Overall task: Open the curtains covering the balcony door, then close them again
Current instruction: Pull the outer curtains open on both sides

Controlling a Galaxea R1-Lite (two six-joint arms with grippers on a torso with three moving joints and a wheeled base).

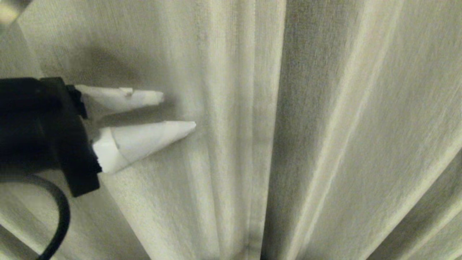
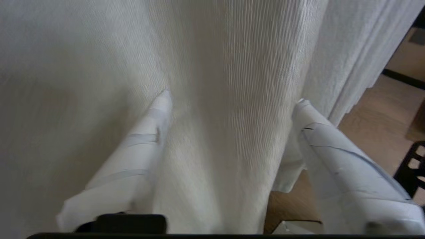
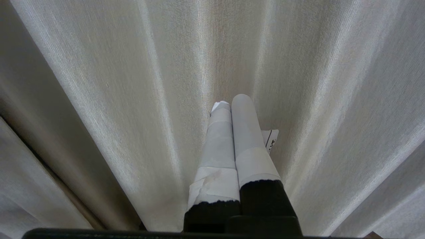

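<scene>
A strip of light wooden floor (image 2: 375,126) is showing at the right edge of the left wrist frame. A dark bar (image 2: 403,79) is crossing it in the upper right, and a black openwork frame (image 2: 411,166) is standing at right.

head: close, facing curtains (image 1: 325,126) | left wrist: behind its fingers (image 2: 146,142), near the fabric, floor (image 2: 375,122) beyond | right wrist: behind its fingers, near the fabric | shared: curtain pleats

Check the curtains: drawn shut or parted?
Shut where visible: the curtains fill the head view with pleated fabric meeting down the middle, no glass showing. The open left tool holds nothing.
</scene>
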